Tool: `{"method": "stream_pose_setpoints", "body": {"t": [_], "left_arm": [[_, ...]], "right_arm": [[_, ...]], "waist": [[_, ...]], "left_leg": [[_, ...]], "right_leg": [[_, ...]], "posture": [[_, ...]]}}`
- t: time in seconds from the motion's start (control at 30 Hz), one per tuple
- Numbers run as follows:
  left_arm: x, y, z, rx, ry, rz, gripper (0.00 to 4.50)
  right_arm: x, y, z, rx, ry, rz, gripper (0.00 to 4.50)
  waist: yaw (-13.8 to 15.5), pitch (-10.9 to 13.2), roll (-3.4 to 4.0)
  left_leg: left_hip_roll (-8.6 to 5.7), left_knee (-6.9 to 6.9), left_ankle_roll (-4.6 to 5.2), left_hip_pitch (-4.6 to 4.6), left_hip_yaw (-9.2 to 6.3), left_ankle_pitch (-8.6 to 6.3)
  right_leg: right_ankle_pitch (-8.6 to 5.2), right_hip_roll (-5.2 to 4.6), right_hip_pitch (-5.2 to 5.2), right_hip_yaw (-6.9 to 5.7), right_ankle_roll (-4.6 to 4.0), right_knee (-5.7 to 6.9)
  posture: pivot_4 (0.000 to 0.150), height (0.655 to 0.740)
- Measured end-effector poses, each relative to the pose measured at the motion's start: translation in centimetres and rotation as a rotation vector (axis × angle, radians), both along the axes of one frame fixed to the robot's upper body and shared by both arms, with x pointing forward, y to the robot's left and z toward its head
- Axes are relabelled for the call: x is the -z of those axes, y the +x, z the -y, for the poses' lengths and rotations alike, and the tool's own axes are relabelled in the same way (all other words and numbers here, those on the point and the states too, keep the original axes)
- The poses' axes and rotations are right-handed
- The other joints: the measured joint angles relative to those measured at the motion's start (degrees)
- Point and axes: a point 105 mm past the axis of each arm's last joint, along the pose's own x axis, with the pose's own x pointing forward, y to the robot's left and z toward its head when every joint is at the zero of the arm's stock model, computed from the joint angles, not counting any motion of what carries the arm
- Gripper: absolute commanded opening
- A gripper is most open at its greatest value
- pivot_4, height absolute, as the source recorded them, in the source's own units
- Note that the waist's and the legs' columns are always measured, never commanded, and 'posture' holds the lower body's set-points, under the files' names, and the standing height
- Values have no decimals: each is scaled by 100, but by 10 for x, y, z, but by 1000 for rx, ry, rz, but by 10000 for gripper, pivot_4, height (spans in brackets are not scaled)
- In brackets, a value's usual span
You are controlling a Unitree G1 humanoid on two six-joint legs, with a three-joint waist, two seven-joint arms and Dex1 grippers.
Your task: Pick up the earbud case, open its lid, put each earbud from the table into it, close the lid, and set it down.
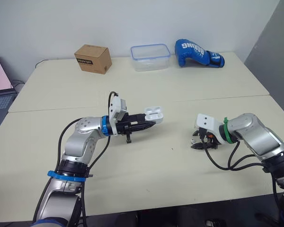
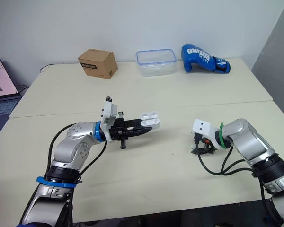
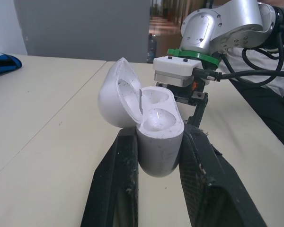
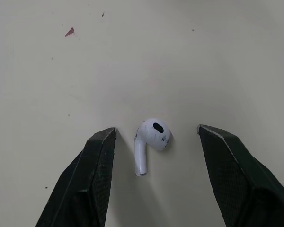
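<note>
**The earbud can squirt free when you close on it**

Closest to you, the earbud case (image 3: 156, 142) sits upright, pinched by its lower body between the two fingers of the left gripper (image 1: 150, 125), held up off the table (image 1: 180, 94). Its lid (image 3: 114, 94) is swung back, and both sockets look empty.

Across from it, the right gripper (image 4: 157, 129) is down at the tabletop with its fingers spread wide. An earbud (image 4: 150, 142) lies flat on the table between them, touching neither. Its stem is nearer one finger than the other.

That offset is your first risk. If you close as you stand, the nearer finger will probably meet the earbud first and push or roll it across the table. It is small, smooth and rounded, so an off-centre squeeze could shoot it out sideways. Centre it between the fingers first.

You are also very low. Pressing further could drag the fingertips on the table and stall the close.

Mind how you grip it, too. Caught at an odd angle, it will not line up with a socket. Forcing it in could lever the case round in its narrow hold, or knock the lid shut.

The cardboard box (image 1: 93, 58), plastic container (image 1: 150, 56), boxing glove (image 1: 197, 52) and laptop (image 1: 0, 90) are all well apart from your work.
</note>
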Motion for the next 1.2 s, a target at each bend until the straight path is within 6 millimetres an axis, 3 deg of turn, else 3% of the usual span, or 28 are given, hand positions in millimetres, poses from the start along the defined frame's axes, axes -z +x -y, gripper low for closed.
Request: {"method": "stream_pose_setpoints", "body": {"t": [0.1,0.27,0.3,0.7,0.93,1.2], "left_arm": [[0,0,0,0,3,-6,8432],[1,-1,0,6,5,-11,8432],[1,-1,0,10,6,-11,8432],[3,-2,-1,13,11,-5,8432],[3,-2,-1,13,11,-2,8432],[3,-2,-1,11,10,-1,8432]], "right_arm": [[0,0,0,3,6,-1,22542],[1,-3,-3,-8,9,-1,4696],[1,-3,-3,-8,9,-1,3891],[-2,-7,8,-72,-40,3,3891],[-18,-11,26,-245,-164,1,3891],[-11,-25,25,-424,-267,-45,3891]], "waist": [[0,0,0],[1,0,0],[0,0,-1],[11,0,-1],[-5,0,-1],[-2,0,-1]], "left_leg": [[0,0,0,0,0,0],[0,0,0,0,-1,0],[0,0,0,1,0,0],[-3,1,0,-1,0,0],[0,0,0,0,4,0],[0,1,0,0,3,0]], "right_leg": [[0,0,0,0,0,1],[0,0,1,0,0,0],[0,0,2,0,0,0],[0,-2,2,-1,0,-2],[0,-1,0,0,1,-2],[0,-1,0,0,1,-1]], "posture": [[1500,7307],[1500,7307],[1500,7307],[1500,7307],[1500,7307],[1500,7307]]}}
